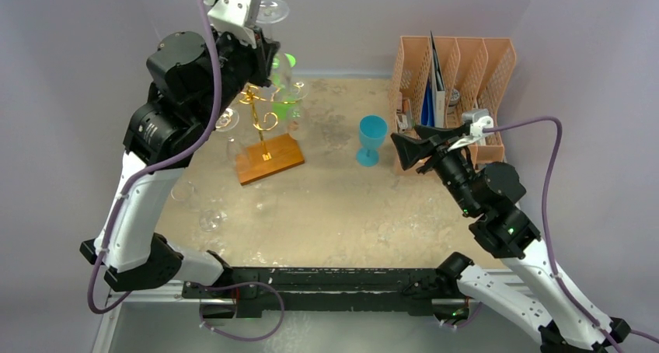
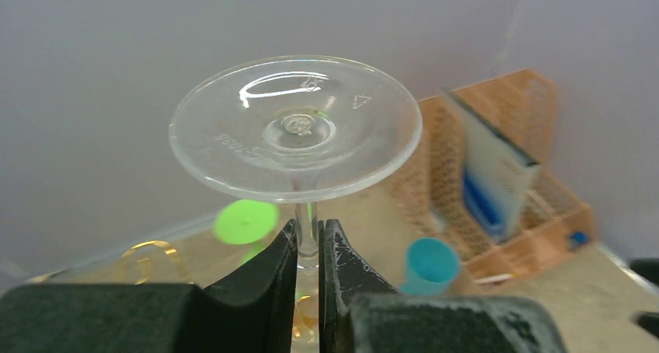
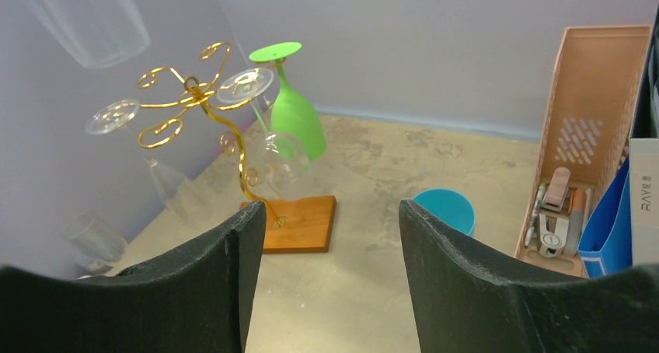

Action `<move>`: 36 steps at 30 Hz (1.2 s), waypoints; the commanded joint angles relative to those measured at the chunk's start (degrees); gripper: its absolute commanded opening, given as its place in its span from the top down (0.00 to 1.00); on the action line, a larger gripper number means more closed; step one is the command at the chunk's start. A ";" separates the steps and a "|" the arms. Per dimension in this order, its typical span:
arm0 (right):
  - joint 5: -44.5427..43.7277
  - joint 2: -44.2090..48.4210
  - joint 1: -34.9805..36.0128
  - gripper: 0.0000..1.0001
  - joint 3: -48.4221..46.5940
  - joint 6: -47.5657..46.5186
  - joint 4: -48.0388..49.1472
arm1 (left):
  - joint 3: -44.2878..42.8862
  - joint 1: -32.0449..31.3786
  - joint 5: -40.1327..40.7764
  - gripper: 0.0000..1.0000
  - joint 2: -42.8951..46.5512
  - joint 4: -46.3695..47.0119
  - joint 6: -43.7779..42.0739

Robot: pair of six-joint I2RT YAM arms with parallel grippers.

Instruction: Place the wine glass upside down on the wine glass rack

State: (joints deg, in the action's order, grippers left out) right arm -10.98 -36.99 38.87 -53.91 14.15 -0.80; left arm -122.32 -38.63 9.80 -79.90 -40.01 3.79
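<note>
The right gripper (image 3: pixel 326 213) is held well above the desk (image 1: pixel 326 205), its fingers spread wide with nothing between them. Just beyond it a blue cup (image 1: pixel 371 139) is seen upright, near the orange file organiser (image 1: pixel 455 77). Further back the wine glass rack (image 3: pixel 194 104) is stood on its wooden base; a green glass (image 3: pixel 294 112) and clear glasses (image 3: pixel 245 85) are hung foot-up from its arms. The wine glass (image 2: pixel 295 127) is gripped by the stem between the narrowed fingers (image 2: pixel 268 279) of the left gripper (image 2: pixel 309 248). It is inverted, foot uppermost, held high above the rack and apart from it.
</note>
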 commanded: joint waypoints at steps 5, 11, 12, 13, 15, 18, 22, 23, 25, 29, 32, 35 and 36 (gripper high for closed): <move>0.48 -2.10 0.05 0.34 -0.85 2.30 1.42 | 1.86 5.67 27.81 1.00 1.35 0.37 -16.83; 0.03 -2.05 0.06 0.34 -1.02 2.23 0.98 | 3.32 18.76 23.79 1.00 2.03 -2.51 -13.20; -0.11 -2.13 0.04 0.34 -1.10 2.27 0.97 | 4.30 20.93 22.86 1.00 2.31 -3.02 -12.38; -0.29 -2.42 0.06 0.34 -1.29 2.30 0.97 | 5.20 22.96 21.71 1.00 2.62 -3.74 -11.53; -0.41 -2.93 0.06 0.34 -2.01 2.57 -0.32 | 6.90 26.71 19.00 1.00 3.64 -5.25 -9.25; -0.26 -4.20 0.04 0.34 -3.30 3.27 -1.73 | 10.96 30.35 16.22 1.00 5.92 -5.34 -7.71; 1.94 -6.65 0.06 0.34 -5.45 4.55 -2.90 | 16.99 33.60 13.59 1.00 8.66 -5.25 -7.05; 2.43 -7.52 0.06 0.34 -6.18 5.24 -3.60 | 19.80 34.22 12.68 1.00 9.59 -4.35 -6.96; 3.90 -9.70 0.06 0.34 -8.03 6.74 -4.76 | 23.26 35.74 9.59 1.00 11.47 -3.48 -6.42; 10.08 -16.26 0.06 0.35 -14.46 9.76 -8.74 | 30.12 37.83 1.73 1.00 15.25 0.83 -6.67; 13.87 -21.84 0.06 0.35 -20.30 11.81 -10.29 | 33.74 38.56 -2.64 1.00 16.88 3.71 -6.78; 20.47 -27.01 0.06 0.36 -24.46 14.44 -10.54 | 36.04 41.02 -6.92 1.00 17.41 5.36 -6.72; 21.85 -28.20 0.06 0.36 -25.36 15.44 -10.19 | 36.97 41.47 -8.36 1.00 17.67 6.21 -6.70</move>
State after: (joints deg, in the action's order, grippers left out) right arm 1.85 -61.71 38.87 -74.30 25.02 -10.52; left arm -87.35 0.71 9.43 -64.07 -42.35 -3.60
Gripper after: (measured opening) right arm 0.644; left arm 0.103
